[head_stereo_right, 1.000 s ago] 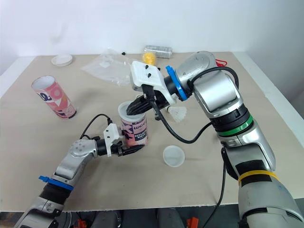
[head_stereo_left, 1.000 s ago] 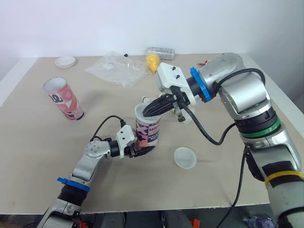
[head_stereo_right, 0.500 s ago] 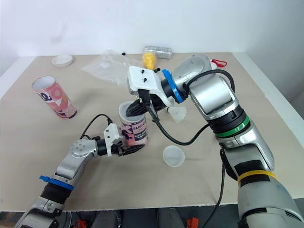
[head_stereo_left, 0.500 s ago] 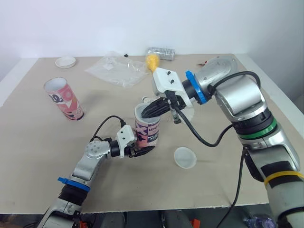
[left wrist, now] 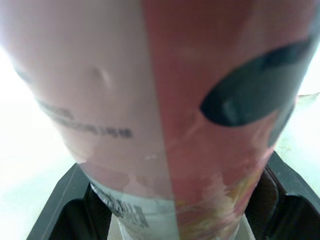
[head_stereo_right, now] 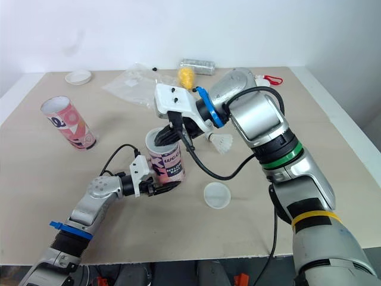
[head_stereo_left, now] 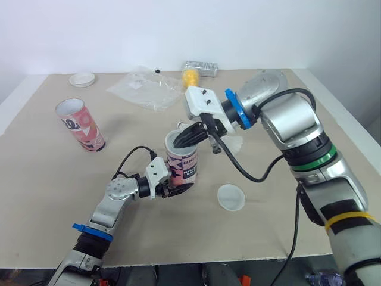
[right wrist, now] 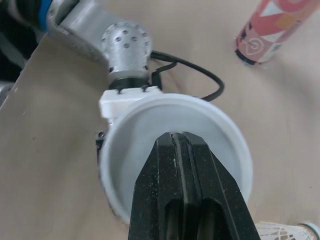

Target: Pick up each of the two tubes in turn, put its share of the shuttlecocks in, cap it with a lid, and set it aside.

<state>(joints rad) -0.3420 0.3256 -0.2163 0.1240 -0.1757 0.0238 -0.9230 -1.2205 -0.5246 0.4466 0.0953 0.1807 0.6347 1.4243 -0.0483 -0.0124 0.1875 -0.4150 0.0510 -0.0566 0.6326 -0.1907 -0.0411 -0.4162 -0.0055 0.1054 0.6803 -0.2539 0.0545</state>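
Since a second ago the right arm has swung toward the left of the frame, its white wrist block now sitting closer over the tube (head_stereo_left: 183,165), which is at the centre of the frame, standing on the table (head_stereo_left: 47,179) and leaning a little. The left gripper (head_stereo_left: 181,188) holds this tube low down, one black finger on each side of its base. The tube's mouth is open and its inner wall is plain white; what lies at the bottom is hidden behind the right gripper (head_stereo_left: 181,140), whose two fingers are pressed together with nothing visible between them, their tips at the rim of the mouth. A second tube (head_stereo_left: 80,124), pink and white with an open top, stands well apart at the left of the frame; its inside cannot be seen. That makes two tubes. There are two lids: one lid (head_stereo_left: 231,197) lies flat just to the lower right of the held tube, and another lid (head_stereo_left: 81,78) lies at the upper left near the far edge. Three shuttlecocks can be counted: a white shuttlecock (head_stereo_right: 221,143) lying on the table just behind the right arm, another white one partly hidden behind the held tube, and a yellow shuttlecock (head_stereo_left: 190,76) at the upper middle. Beside the yellow one lies a crumpled clear plastic bag (head_stereo_left: 146,88), and behind it a small clear box (head_stereo_left: 201,66). The table is pale beige with a white edge, set against a plain white wall (head_stereo_left: 119,30).
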